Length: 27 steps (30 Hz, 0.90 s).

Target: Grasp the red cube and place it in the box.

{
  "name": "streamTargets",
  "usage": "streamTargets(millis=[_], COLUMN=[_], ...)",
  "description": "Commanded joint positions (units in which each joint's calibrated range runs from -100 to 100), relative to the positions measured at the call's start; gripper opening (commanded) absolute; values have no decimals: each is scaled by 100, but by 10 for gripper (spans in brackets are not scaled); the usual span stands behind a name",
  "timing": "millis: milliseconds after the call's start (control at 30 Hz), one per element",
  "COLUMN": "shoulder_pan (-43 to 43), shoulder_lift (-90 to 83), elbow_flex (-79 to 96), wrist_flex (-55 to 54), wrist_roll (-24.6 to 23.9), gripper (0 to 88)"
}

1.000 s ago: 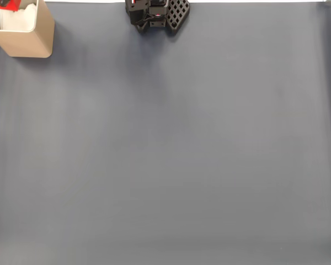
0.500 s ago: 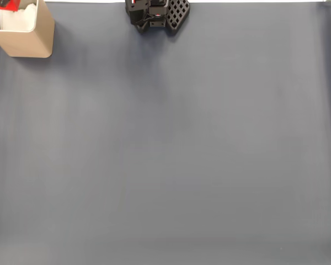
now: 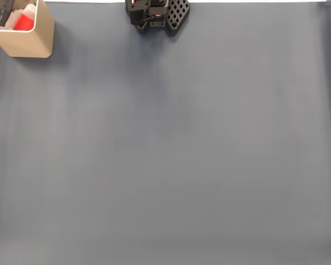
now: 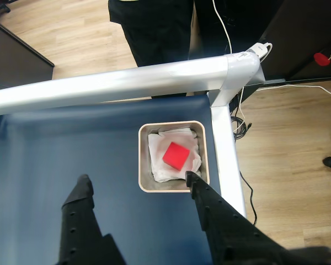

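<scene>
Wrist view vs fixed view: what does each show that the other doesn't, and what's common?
Wrist view alone: the open pincer with spread black fingers, the white table frame, the wood floor and cables beyond the edge.

Fixed view alone: the wide stretch of blue-grey mat and the black arm base at the top edge.

Both: the red cube lying on white padding inside the box, near the table corner.

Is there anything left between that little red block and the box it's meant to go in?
Nothing visible. The small red cube already lies inside the tan open-topped box, on crumpled white paper. The hand hangs open above, holding nothing.
</scene>
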Motion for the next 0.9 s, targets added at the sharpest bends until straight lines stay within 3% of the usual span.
streamTargets(millis=[0,700,867], shoulder_pan=[-61,-61,-61], shoulder_lift=[-83,-135,-135], elbow_flex=[-66,-2,7], wrist_flex=[16,-33,-49], wrist_roll=[10,15,0], gripper=[431,449,420])
